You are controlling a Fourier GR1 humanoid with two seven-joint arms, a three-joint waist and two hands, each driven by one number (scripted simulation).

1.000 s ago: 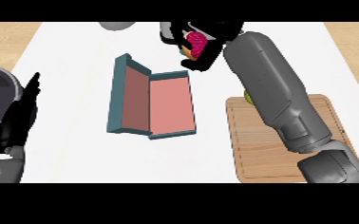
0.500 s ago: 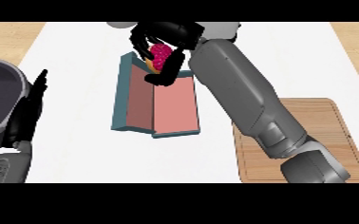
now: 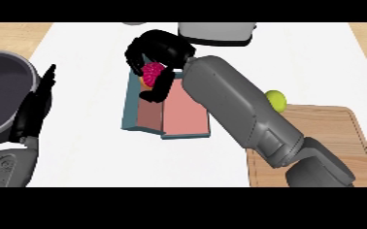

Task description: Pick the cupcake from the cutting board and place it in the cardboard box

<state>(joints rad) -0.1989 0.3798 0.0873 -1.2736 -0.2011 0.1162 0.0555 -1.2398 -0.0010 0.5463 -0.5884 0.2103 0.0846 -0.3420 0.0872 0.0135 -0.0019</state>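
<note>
Fingers (image 3: 147, 58) of the right hand (image 3: 166, 53) are curled round the cupcake (image 3: 151, 74), whose pink top shows between them and the thumb. Held so, the cupcake hangs over the far end of the cardboard box (image 3: 172, 119), just inside its teal far-left wall; whether it touches the box floor cannot be told. That box lies open on the white tabletop (image 3: 86, 77), with pink inner panels and a teal rim. White tabletop shows on the box's left side and along its near edge. On the box's right, the grey right forearm (image 3: 243, 111) crosses over the box's right wall and runs back to the lower right corner of the view. Beyond the forearm, right of the box, lies the wooden cutting board (image 3: 337, 131), with a small yellow-green round thing (image 3: 276, 99) at its far left corner. Far left of the box, the left hand (image 3: 39, 102) rests with straight fingers pointing up, beside a dark round pot (image 3: 10, 87) at the view's left edge.
</note>
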